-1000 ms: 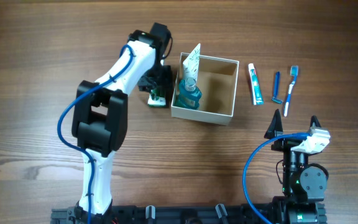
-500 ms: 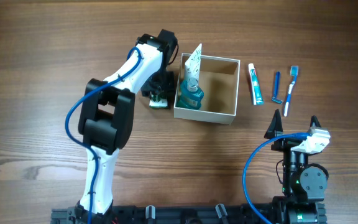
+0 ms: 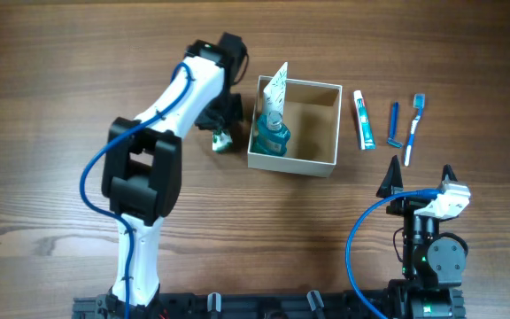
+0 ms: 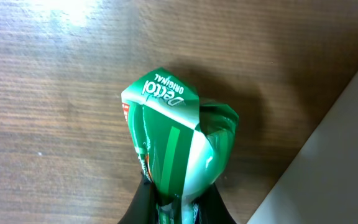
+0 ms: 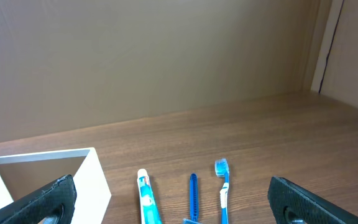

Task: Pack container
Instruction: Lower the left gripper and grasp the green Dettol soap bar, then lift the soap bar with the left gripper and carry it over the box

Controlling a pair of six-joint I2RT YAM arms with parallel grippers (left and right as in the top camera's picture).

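The container [image 3: 290,165], a white-walled cardboard box with a brown inside, stands at mid-table. It holds a teal bottle [image 3: 270,135] and a white tube [image 3: 277,87] leaning in its left corner. Just left of the box, my left gripper [image 3: 222,133] is shut on a green Dettol soap packet [image 3: 220,142]. In the left wrist view the packet [image 4: 173,143] bulges out of the gripper [image 4: 178,208], with the container's wall [image 4: 340,162] close on the right. My right gripper [image 3: 420,179] stands open near the front right, holding nothing, with both fingertips at the frame edges around [image 5: 176,202].
Right of the box lie a toothpaste tube [image 3: 364,119], a blue razor [image 3: 394,124] and a blue toothbrush [image 3: 413,128], side by side. From the right wrist they show as toothpaste [image 5: 146,199], razor [image 5: 193,190] and toothbrush [image 5: 222,186], beyond the box corner [image 5: 95,180].
The left gripper has closed on the green packet, which now looks squeezed and narrower. The left arm shifted slightly. The right arm has not moved.
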